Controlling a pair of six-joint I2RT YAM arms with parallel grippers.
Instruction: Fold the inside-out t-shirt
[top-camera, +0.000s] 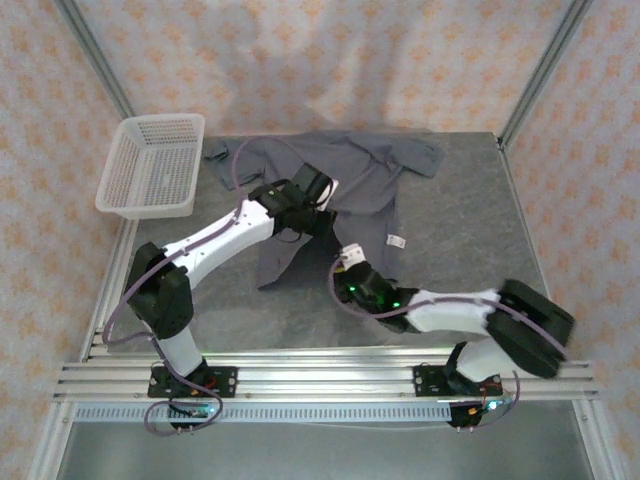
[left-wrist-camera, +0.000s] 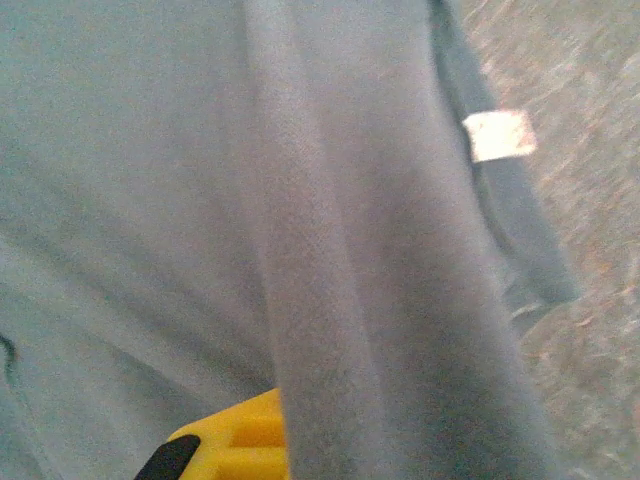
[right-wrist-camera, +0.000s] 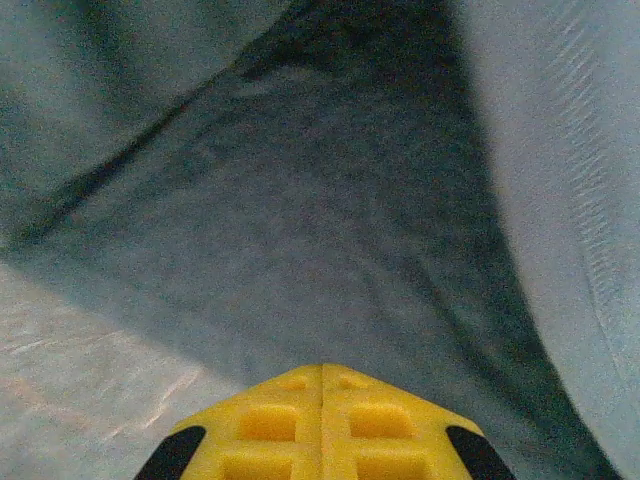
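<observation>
Showing on t-shirt (top-camera: 350, 180) — pale tag (left-wrist-camera: 498, 135), unreadable

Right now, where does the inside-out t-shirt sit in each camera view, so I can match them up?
Top external: inside-out t-shirt lies spread on the table's far middle, beside the basket.
Left wrist: it covers the left and centre, with a ridge of fabric running top to bottom.
Right wrist: it spans the top and right.
Shared landmark: the speckled grey table, at the left wrist's right edge and the right wrist's lower left.
</observation>
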